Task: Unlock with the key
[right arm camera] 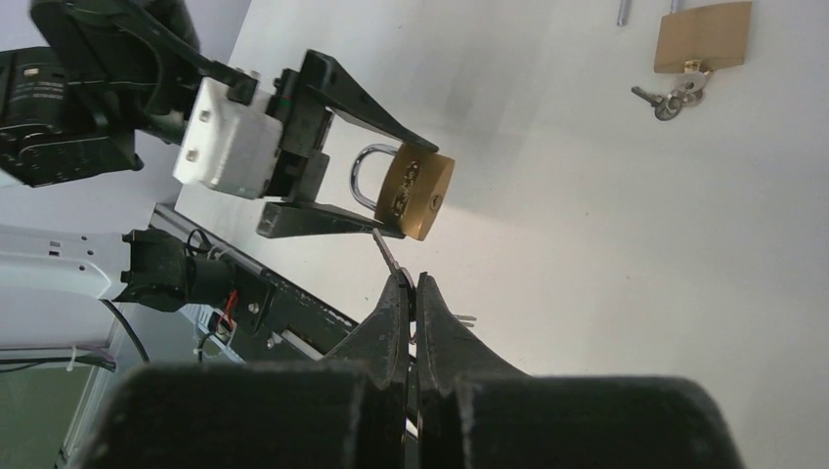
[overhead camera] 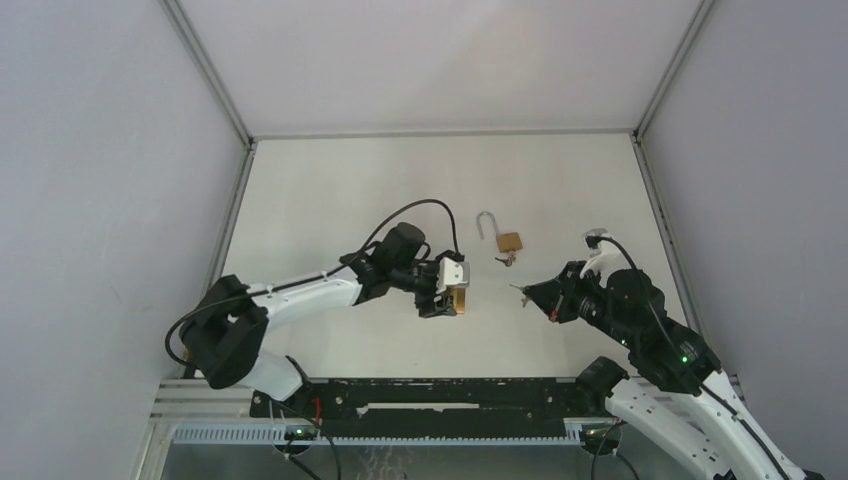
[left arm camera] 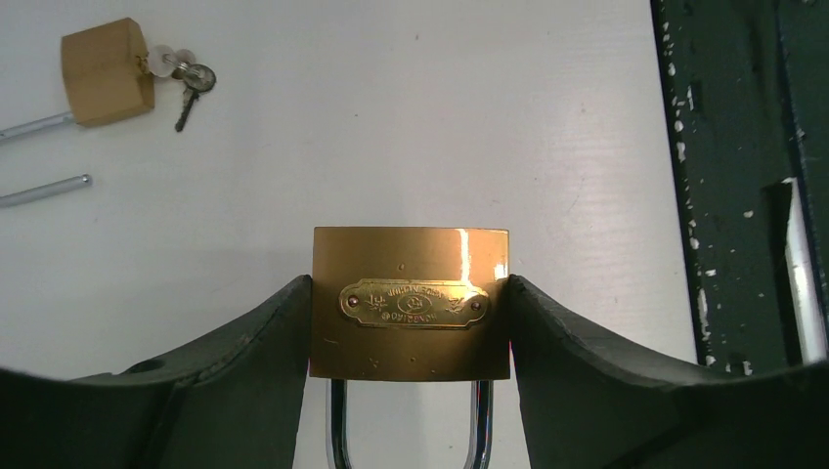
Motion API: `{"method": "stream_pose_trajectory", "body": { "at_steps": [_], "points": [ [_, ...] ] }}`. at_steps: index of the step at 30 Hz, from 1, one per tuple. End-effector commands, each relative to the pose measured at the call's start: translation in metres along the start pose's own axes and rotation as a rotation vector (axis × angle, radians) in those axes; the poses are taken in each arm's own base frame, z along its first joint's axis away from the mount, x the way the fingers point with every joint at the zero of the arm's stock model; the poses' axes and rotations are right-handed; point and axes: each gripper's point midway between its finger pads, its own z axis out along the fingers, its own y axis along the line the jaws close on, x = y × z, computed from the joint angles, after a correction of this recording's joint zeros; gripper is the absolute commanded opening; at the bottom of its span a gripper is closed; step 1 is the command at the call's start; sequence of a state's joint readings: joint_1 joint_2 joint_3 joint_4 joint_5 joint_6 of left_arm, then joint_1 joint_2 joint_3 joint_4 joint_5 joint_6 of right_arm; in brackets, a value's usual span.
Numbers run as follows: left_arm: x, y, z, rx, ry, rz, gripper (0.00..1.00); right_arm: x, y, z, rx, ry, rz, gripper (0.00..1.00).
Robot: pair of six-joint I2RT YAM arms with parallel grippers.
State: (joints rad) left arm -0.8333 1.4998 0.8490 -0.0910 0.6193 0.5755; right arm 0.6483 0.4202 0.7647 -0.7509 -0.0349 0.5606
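My left gripper point(overhead camera: 452, 297) is shut on a brass padlock point(left arm camera: 411, 315), gripping its body by both sides above the table; its steel shackle is closed. The padlock also shows in the right wrist view point(right arm camera: 417, 193), its keyhole end facing my right gripper. My right gripper point(right arm camera: 413, 281) is shut on a small key point(right arm camera: 384, 251) whose blade sticks out toward the padlock, a short gap away. In the top view the right gripper point(overhead camera: 528, 293) sits to the right of the held padlock point(overhead camera: 461, 297).
A second brass padlock point(overhead camera: 508, 242) with an open shackle and a bunch of keys point(overhead camera: 505, 260) in it lies on the white table behind the grippers. The black base rail point(overhead camera: 440, 395) runs along the near edge. Grey walls enclose the table.
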Motion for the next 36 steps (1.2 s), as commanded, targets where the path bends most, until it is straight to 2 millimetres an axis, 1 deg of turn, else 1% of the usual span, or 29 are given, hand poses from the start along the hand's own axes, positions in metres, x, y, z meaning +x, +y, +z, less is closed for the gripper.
{"method": "stream_pose_trajectory", "body": {
  "at_steps": [1, 5, 8, 11, 12, 15, 17, 18, 22, 24, 31, 36],
  "points": [
    [-0.055, 0.011, -0.026, -0.056, -0.146, -0.012, 0.00, -0.013, 0.010, 0.000, -0.036, -0.047, 0.018, 0.00],
    [-0.070, 0.016, -0.043, -0.094, -0.195, -0.027, 0.00, -0.013, 0.012, 0.000, -0.046, -0.046, 0.028, 0.00],
    [-0.075, 0.025, -0.057, -0.146, -0.218, -0.022, 0.00, -0.012, 0.013, -0.001, -0.051, -0.043, 0.037, 0.00],
    [-0.083, 0.032, -0.072, -0.192, -0.243, 0.004, 0.00, -0.011, 0.014, 0.000, -0.055, -0.037, 0.044, 0.00],
    [-0.087, 0.030, -0.077, -0.185, -0.262, 0.027, 0.00, -0.011, 0.015, 0.000, -0.058, -0.035, 0.047, 0.00],
    [-0.096, 0.024, -0.088, -0.172, -0.301, 0.088, 0.00, -0.010, 0.019, 0.001, -0.072, -0.024, 0.060, 0.00],
    [-0.098, 0.017, -0.091, -0.153, -0.318, 0.130, 0.00, -0.009, 0.023, 0.003, -0.090, -0.011, 0.075, 0.00],
    [-0.100, 0.012, -0.092, -0.134, -0.329, 0.160, 0.00, -0.008, 0.026, 0.004, -0.101, 0.001, 0.086, 0.00],
    [-0.100, -0.020, -0.094, -0.022, -0.391, 0.370, 0.00, -0.005, 0.045, 0.005, -0.183, 0.053, 0.148, 0.00],
    [-0.103, -0.029, -0.096, 0.003, -0.414, 0.410, 0.00, -0.004, 0.055, 0.006, -0.219, 0.080, 0.185, 0.00],
    [-0.113, -0.045, -0.101, 0.064, -0.438, 0.451, 0.00, 0.009, 0.080, 0.013, -0.286, 0.240, 0.358, 0.00],
    [-0.117, -0.048, -0.101, 0.077, -0.450, 0.470, 0.00, 0.016, 0.086, 0.016, -0.271, 0.287, 0.431, 0.00]
  ]
}}
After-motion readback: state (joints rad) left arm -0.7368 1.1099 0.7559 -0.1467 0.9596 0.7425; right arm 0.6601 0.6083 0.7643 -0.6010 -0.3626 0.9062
